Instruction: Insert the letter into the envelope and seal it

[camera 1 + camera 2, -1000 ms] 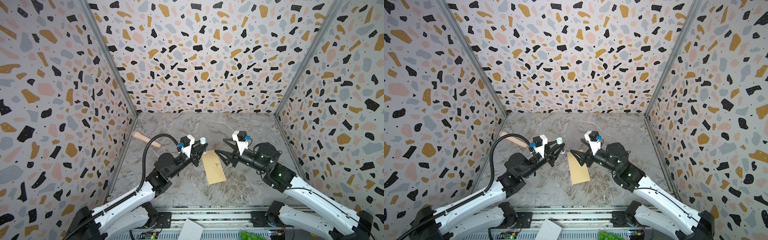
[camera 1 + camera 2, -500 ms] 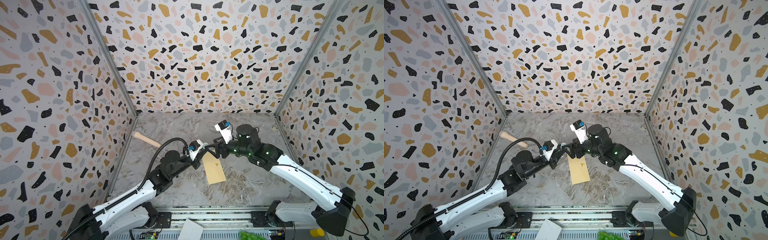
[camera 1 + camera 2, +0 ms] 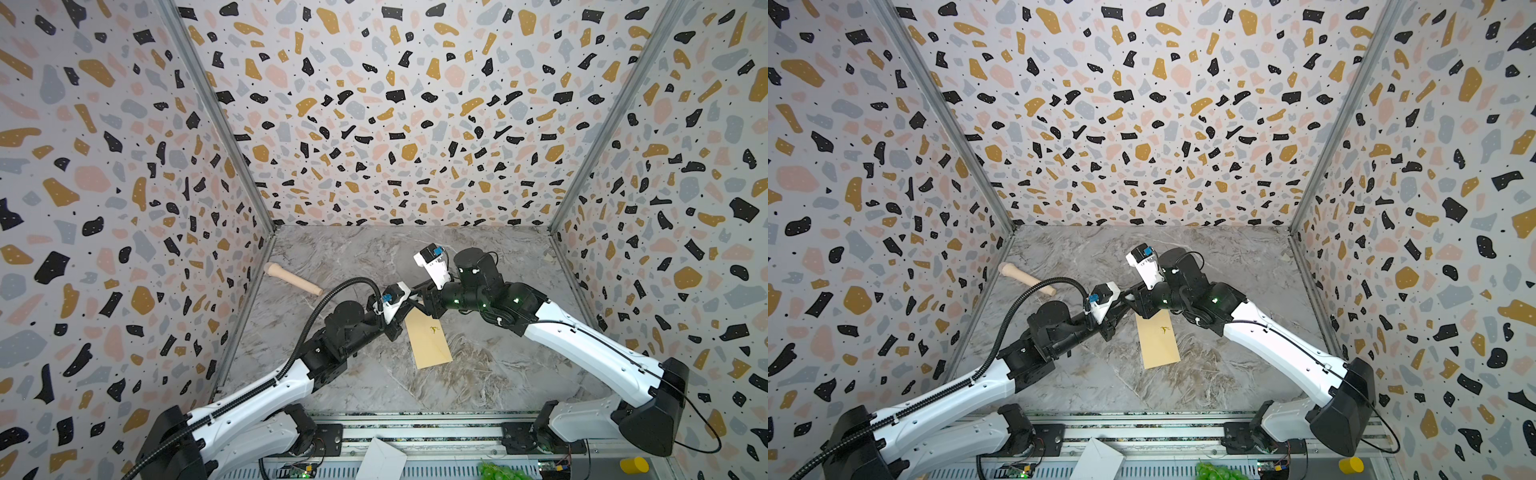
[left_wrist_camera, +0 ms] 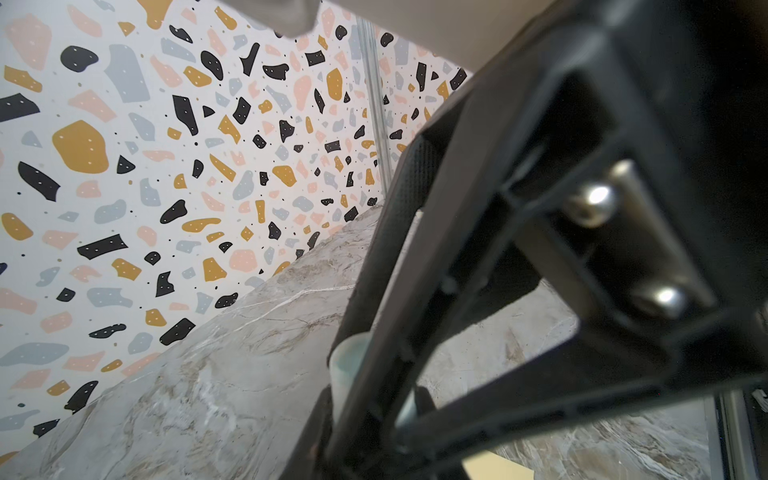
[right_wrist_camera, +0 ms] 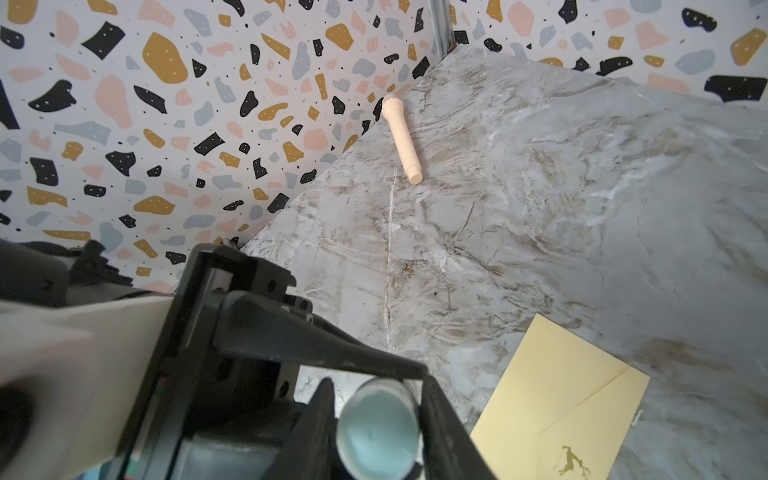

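The right arm has swung in from the right to meet the left one above the far end of the envelope (image 3: 428, 338), and its claw has narrowed from wide. At the far left a wooden peg (image 3: 293, 279) lies by the wall, well apart from the work. The left claw (image 3: 409, 293) is clamped on a small pale tube (image 5: 378, 432), offering its end outward. The right claw (image 3: 424, 300) has its jaws snug on either side of that end, seemingly gripping it, probably to pull off a cap so the flap can be glued. The envelope lies flat on the bench (image 3: 353, 257) just beneath both claws, flap and gold mark up. The letter is nowhere in view and is perhaps already inside. Right of the envelope the bench is bare up to the wall, leaving room to draw back.
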`<move>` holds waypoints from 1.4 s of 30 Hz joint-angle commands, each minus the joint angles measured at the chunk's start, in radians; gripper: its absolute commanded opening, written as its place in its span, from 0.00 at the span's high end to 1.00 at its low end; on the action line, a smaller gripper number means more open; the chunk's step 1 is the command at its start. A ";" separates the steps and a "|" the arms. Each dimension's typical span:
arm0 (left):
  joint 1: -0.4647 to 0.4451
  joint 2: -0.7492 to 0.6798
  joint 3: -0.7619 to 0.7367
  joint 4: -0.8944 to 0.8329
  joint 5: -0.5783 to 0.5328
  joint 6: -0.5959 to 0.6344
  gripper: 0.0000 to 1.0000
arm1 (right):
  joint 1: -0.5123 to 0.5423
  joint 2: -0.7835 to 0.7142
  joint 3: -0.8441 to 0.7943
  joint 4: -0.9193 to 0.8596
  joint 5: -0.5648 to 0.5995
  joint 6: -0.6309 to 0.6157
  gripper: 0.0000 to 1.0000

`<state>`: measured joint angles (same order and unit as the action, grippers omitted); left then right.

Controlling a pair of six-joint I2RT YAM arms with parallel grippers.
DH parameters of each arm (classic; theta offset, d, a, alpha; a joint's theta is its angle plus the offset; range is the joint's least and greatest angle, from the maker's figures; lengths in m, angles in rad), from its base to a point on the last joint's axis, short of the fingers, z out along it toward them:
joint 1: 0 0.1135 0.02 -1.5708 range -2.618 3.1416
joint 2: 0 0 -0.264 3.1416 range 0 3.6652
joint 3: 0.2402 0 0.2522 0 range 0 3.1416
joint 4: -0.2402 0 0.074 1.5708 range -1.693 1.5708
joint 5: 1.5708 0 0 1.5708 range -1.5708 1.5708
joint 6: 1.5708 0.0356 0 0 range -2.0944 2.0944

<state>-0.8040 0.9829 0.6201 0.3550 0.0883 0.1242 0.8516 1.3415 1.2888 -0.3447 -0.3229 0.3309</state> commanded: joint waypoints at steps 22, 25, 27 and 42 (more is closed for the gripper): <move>-0.006 -0.035 -0.003 0.068 0.001 0.000 0.34 | -0.057 -0.132 -0.081 0.096 -0.060 -0.003 0.96; -0.006 -0.039 -0.012 0.062 -0.002 0.002 0.34 | -0.060 -0.144 -0.094 0.113 -0.067 0.001 0.96; -0.006 -0.038 -0.016 0.058 -0.007 0.002 0.34 | -0.063 -0.150 -0.100 0.121 -0.072 0.005 0.96; -0.006 -0.006 -0.012 0.059 0.025 0.007 0.62 | -0.075 -0.163 -0.117 0.138 -0.087 0.008 0.95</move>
<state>-0.8078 0.9714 0.6102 0.3668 0.0956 0.1204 0.7815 1.2160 1.1774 -0.2344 -0.3943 0.3325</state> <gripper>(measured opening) 0.405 0.249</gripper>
